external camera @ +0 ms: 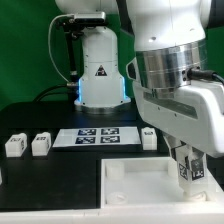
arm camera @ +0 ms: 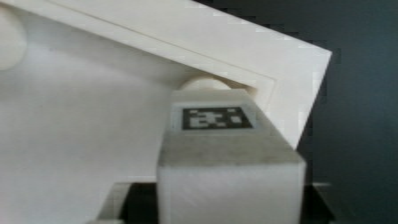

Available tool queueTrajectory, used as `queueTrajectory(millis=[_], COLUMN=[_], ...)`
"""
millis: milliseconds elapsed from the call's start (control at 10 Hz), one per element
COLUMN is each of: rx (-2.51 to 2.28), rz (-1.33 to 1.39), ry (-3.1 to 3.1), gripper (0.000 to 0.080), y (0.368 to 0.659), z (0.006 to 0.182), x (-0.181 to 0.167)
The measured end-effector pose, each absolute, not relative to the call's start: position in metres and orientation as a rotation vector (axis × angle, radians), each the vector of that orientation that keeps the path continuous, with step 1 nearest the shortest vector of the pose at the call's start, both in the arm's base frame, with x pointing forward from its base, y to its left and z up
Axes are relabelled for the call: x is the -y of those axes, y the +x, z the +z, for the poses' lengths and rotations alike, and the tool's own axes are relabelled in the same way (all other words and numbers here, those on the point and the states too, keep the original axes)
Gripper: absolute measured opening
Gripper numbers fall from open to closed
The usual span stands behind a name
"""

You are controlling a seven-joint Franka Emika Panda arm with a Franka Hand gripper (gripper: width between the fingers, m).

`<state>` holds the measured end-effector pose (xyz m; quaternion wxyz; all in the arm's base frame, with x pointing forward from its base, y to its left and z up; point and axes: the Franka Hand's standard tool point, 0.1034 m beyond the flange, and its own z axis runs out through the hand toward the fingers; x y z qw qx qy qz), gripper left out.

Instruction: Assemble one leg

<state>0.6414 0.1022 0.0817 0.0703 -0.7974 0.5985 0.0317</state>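
Exterior view: jaws grip the leg (external camera: 185,170) over white panel (external camera: 140,185) on black table (external camera: 40,172).

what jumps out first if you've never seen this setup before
The big white arm looms at the exterior view's right, its jaws closed on the leg, tag showing, by a corner of the white panel at the front. Two loose blocks sit at the exterior view's left, next to the marker board.
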Motion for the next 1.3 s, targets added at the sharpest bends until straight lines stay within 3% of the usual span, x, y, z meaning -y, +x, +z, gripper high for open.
queueTrajectory(millis=[100, 200, 300, 400, 500, 600, 900, 1300], rx=[-1.797, -1.760, -1.716, -1.658, -1.396, -1.199, -0.869, -0.022], rz=[0.095, 0.093, 0.089, 0.083, 0.059, 0.043, 0.018, -0.050], ry=[-2.402, -2.429, -2.458, -2.502, -2.666, -2.759, -2.881, -3.052], gripper=[0.0295, 0.0448, 0.0448, 0.0577, 0.0577, 0.0635, 0.0649, 0.0649], y=[0.641, 0.641, 0.641, 0.641, 0.639, 0.639, 0.639, 0.644], z=[0.082, 0.081, 0.081, 0.081, 0.080, 0.080, 0.080, 0.088], x=[-0.102, -0.102, -0.102, -0.105, -0.113, -0.115, -0.112, -0.112])
